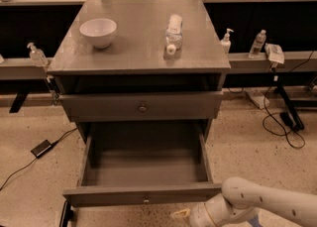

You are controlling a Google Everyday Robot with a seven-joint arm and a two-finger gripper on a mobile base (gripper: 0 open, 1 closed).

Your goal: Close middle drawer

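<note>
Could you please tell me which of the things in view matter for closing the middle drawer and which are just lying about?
For the job: middle drawer, pulled out, empty; gripper, low, just below its front, right of the knob.
Lying about: white bowl and plastic bottle on the cabinet top; power adapter on the floor.

Gripper (181, 216) hangs low, bottom right (arm (267, 200) bent).
</note>
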